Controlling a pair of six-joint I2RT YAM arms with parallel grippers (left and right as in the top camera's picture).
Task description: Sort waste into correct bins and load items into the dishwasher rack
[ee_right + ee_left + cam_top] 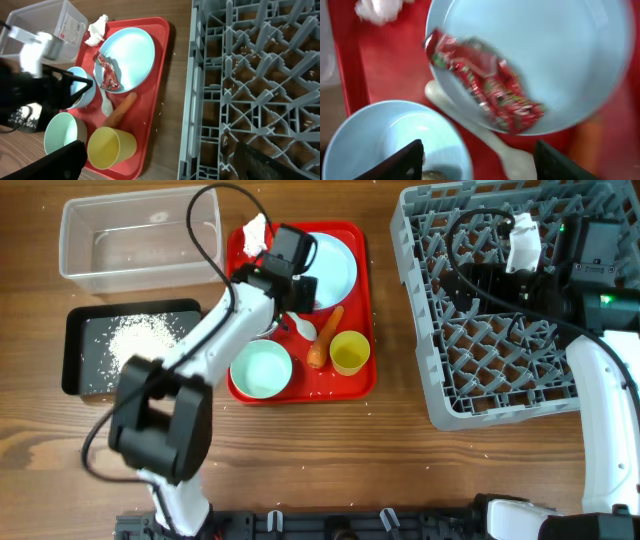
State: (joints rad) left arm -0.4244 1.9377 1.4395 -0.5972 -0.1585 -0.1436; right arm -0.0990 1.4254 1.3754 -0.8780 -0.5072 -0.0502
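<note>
My left gripper (pixel 480 167) is open and empty, low over the red tray, its fingers straddling the pale blue bowl's (pixel 395 140) rim and the white spoon (pixel 505 150). A brown lump (pixel 435 175) lies in that bowl. The red-and-white wrapper (pixel 485 82) lies on the pale blue plate (pixel 555 45). The tissue (pixel 255 230), carrot (pixel 325 338), yellow cup (pixel 350 352) and green bowl (pixel 262 368) sit on the tray. Rice (pixel 140 340) lies in the black tray (pixel 80 330). My right gripper (pixel 165 165) is open and empty over the grey rack's (pixel 260 90) left edge.
The clear tub (pixel 140 240) stands behind the black tray at the far left. The flat red tray (pixel 355 385) lies between the bins and the rack (pixel 440 380). A few rice grains lie scattered in the rack and on the wood.
</note>
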